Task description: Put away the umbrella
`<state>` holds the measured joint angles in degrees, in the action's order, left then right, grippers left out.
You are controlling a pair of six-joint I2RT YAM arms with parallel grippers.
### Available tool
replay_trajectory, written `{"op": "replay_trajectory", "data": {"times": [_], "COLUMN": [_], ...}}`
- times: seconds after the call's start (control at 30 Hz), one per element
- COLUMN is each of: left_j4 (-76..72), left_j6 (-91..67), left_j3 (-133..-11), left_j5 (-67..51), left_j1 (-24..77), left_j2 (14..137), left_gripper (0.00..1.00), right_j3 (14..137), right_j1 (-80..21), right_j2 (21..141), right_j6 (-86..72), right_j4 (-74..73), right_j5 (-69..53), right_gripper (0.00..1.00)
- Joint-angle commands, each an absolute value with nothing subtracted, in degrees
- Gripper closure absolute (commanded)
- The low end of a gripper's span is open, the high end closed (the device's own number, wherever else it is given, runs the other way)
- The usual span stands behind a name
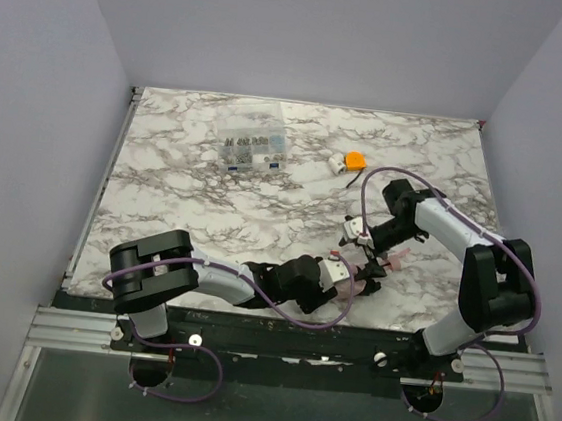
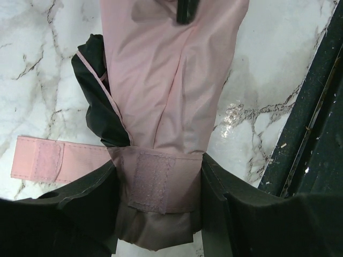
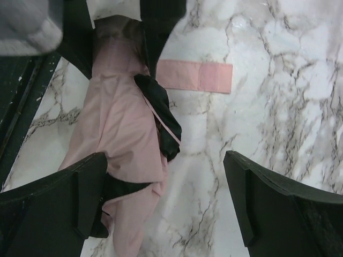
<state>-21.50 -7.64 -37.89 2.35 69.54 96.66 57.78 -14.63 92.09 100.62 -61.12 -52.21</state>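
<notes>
The pink umbrella (image 2: 166,107) lies rolled up on the marble table (image 2: 32,43), near the front edge. Its pink strap (image 2: 43,160) sticks out flat to one side. The left gripper (image 2: 161,171) squeezes the roll at the strap end. The right gripper (image 3: 166,160) has its fingers far apart over the other end, holding nothing. An orange gadget (image 1: 352,163) and a clear box (image 1: 252,147) sit farther back.
</notes>
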Motion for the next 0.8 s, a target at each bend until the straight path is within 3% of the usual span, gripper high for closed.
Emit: {"op": "replay_trajectory", "data": {"times": [0.0,0.13,0.3,0.6,0.67,0.77], "left_j4": [-6.41,-6.08,-5.77,-6.75,-7.82,-9.34], "left_j6": [-9.93,-9.61,-9.45,-10.22,-11.03,-12.62], "left_j3": [-34.96,-35.07,-35.36,-35.19,-34.87,-34.33], "left_j5": [3.69,3.68,3.81,1.84,0.89,0.00], "left_j1": [68.40,68.36,67.96,67.17,66.93,66.52], "left_j2": [102.70,102.93,102.87,103.69,103.59,103.56], "left_gripper": [1.00,1.00,1.00,1.00,1.00,1.00], "right_j3": [57.58,63.10,59.74,42.80,41.18,39.42], "right_j1": [-17.24,-17.22,-17.75,-18.19,-18.32,-19.08], "right_j2": [91.67,90.79,91.33,83.89,83.37,83.18], "right_j6": [101.87,97.12,96.83,80.62,80.16,80.84], "right_j4": [-64.42,-69.65,-71.45,-42.14,-38.96,-36.78], "right_j5": [-52.95,-54.90,-54.31,-45.18,-43.78,-40.97], "right_gripper": [0.02,0.04,0.05,0.06,0.10,0.24]}}
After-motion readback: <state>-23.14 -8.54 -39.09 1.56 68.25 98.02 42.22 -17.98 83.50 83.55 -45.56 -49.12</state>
